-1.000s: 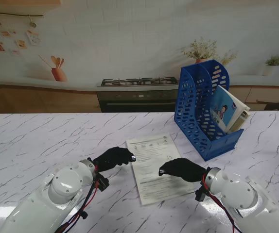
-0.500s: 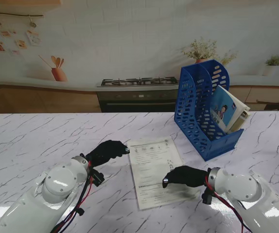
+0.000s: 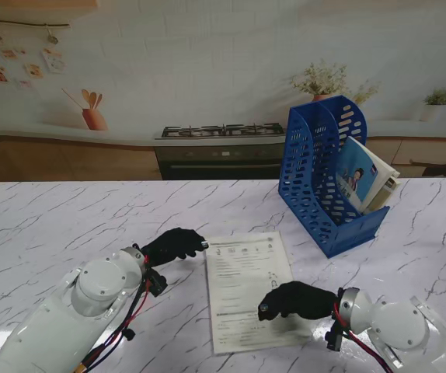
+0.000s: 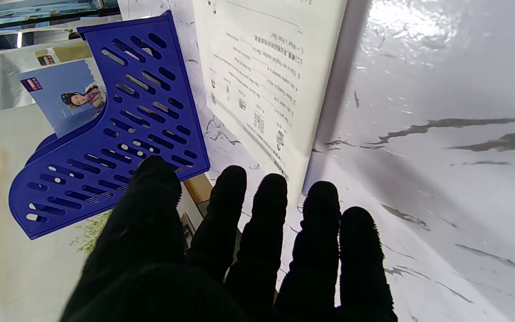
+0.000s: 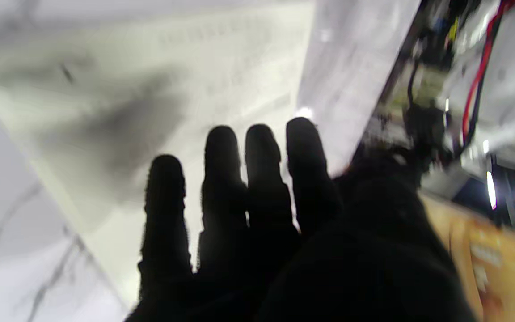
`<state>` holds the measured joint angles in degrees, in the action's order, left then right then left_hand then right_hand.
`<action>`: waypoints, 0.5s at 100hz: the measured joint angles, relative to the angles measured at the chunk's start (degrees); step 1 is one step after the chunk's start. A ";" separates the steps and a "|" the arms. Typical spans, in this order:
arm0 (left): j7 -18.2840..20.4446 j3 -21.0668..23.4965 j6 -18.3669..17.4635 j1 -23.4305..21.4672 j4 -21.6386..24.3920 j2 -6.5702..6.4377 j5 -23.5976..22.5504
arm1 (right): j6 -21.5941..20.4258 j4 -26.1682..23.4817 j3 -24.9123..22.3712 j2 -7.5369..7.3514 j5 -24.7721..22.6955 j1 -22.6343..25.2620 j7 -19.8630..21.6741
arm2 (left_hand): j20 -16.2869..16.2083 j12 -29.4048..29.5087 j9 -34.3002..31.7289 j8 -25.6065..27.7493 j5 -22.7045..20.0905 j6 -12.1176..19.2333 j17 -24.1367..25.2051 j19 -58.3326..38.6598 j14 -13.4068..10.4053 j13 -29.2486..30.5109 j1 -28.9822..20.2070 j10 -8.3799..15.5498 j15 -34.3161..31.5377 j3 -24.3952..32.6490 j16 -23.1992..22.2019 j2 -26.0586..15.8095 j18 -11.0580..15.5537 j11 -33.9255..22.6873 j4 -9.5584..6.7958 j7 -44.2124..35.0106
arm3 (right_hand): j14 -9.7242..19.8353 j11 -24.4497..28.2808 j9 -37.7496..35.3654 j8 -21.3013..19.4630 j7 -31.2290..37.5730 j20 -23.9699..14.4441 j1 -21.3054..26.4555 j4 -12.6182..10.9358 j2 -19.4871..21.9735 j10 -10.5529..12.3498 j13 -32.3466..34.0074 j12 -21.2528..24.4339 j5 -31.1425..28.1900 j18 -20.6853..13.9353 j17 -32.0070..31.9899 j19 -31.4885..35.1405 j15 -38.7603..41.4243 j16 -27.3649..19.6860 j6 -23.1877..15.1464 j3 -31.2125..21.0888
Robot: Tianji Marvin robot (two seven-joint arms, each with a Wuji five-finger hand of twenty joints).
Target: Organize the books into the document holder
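1. A thin white booklet (image 3: 250, 291) with printed text lies flat on the marble table (image 3: 52, 225), low in the centre of the stand view; the left wrist view (image 4: 266, 76) shows its lines of print and small drawings.
2. The right hand (image 3: 293, 301), in a black glove, lies over the booklet's lower right part, fingers (image 5: 221, 179) extended and close side by side, holding nothing. The right wrist view is blurred, so whether the fingertips touch the page cannot be told.
3. The left hand (image 3: 175, 245), also gloved in black, sits just beside the booklet's upper left corner, fingers (image 4: 266, 214) straight and slightly apart, grasping nothing.
4. The blue document holder (image 3: 320, 175) stands upright at the upper right of the stand view, well apart from the booklet, its slotted side wall visible in the left wrist view (image 4: 119, 129).
5. A light blue book (image 3: 360, 175) with a figure on its cover leans tilted in the holder's right compartment.
6. Behind the table, a stove (image 3: 219, 132) and two potted plants (image 3: 324, 81) appear along the upper part of the frame.
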<state>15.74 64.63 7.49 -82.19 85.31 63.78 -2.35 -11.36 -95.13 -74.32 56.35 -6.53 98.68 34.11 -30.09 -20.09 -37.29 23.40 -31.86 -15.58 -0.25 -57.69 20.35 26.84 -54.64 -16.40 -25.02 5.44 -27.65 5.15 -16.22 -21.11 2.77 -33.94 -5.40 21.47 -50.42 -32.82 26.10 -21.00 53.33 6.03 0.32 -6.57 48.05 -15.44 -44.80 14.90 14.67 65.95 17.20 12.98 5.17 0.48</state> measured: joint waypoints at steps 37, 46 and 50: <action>-5.40 -0.17 8.14 0.07 -0.75 1.23 -1.10 | 18.71 -5.03 -1.72 4.36 -15.16 -0.82 -17.47 | -1.40 -2.64 4.36 -1.69 4.71 -4.65 -11.28 -2.95 0.57 2.41 5.52 -2.92 -4.91 18.01 -2.50 11.59 -0.77 -1.14 -0.91 6.30 | -2.43 0.89 1.15 -3.58 -4.44 -9.60 -11.70 -0.01 -9.90 -3.22 3.47 -4.64 2.95 0.27 10.23 10.52 5.17 6.41 2.28 -0.01; -6.05 -0.42 9.26 0.24 -0.78 1.40 -1.03 | 20.98 -2.92 0.20 4.42 -16.73 -3.49 -20.23 | -2.05 -2.64 4.83 -2.48 5.28 -5.97 -15.62 -4.59 0.01 3.93 6.10 -4.09 -6.65 18.95 -2.62 12.17 -0.77 -1.39 -0.91 7.87 | -3.15 0.95 1.15 -3.58 -5.11 -9.54 -13.43 -0.01 -11.56 -4.70 4.38 -3.78 2.84 0.27 11.85 11.18 5.21 6.41 4.44 -0.02; -6.21 -0.55 9.58 0.42 -0.91 1.50 -0.71 | 21.74 -1.61 1.13 4.57 -17.44 -4.57 -22.03 | -2.22 -2.64 4.83 -2.96 5.29 -6.36 -16.90 -5.26 0.41 4.72 6.66 -4.54 -7.22 19.73 -2.62 12.19 -0.77 -1.81 -0.91 8.10 | -3.20 1.46 1.16 -3.58 -5.13 -9.53 -13.30 -0.01 -11.70 -5.11 4.20 -3.35 2.84 0.27 12.32 11.34 5.20 6.40 4.58 -0.02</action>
<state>9.53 64.08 17.07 -81.77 84.40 65.28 -3.06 10.39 -96.74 -73.19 60.93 -23.97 94.10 12.08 -32.31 -22.73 -32.47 20.43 -26.57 -21.94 -17.15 -62.95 20.76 31.56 -47.98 -20.94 -32.24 25.17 -30.27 17.34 -16.99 -22.92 1.86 -25.85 -8.59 22.92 -49.25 -36.41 20.97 -30.53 40.02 6.02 -11.38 -11.68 52.25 -18.79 -41.97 15.18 26.99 77.29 22.40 19.38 9.76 0.46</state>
